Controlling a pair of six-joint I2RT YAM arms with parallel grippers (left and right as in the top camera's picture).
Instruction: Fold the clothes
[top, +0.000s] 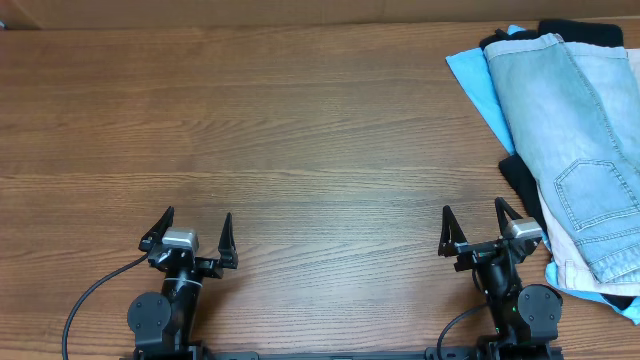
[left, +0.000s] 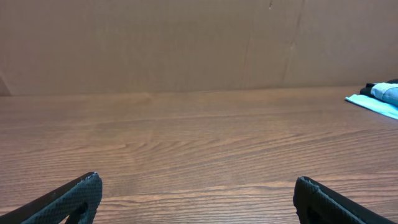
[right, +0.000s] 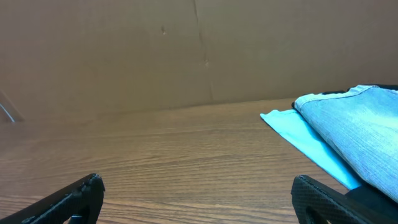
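My left gripper (top: 197, 215) stood wide open, both black fingers spread apart. It held nothing and hung at the near edge of the brown wood-grain table (top: 300, 120). In the left wrist view the same gripper (left: 198, 180) showed only bare tabletop between its fingertips.

My right gripper (top: 472, 208) was likewise spread wide and empty, also at the near edge. In the right wrist view, this gripper (right: 198, 180) framed bare wood. Its right finger stood near the pile of clothes, but I could not confirm contact.

The faded light-blue denim shorts (top: 580, 130) lay on top of a pile at the table's right side, with a stitched pocket facing up. They were well apart from my left gripper and just beside my right one. Under them lay a sky-blue garment (top: 475, 80) that stuck out toward the table's middle. A black garment (top: 580, 32) showed at the far edge and again along the pile's inner side. A beige garment (top: 565, 265) showed at the near end.

The rest of the surface was flat wood. A plain brown cardboard wall (left: 186, 43) closed off the far side of the table. A black cable (top: 85, 300) curved out beside my left arm's base.
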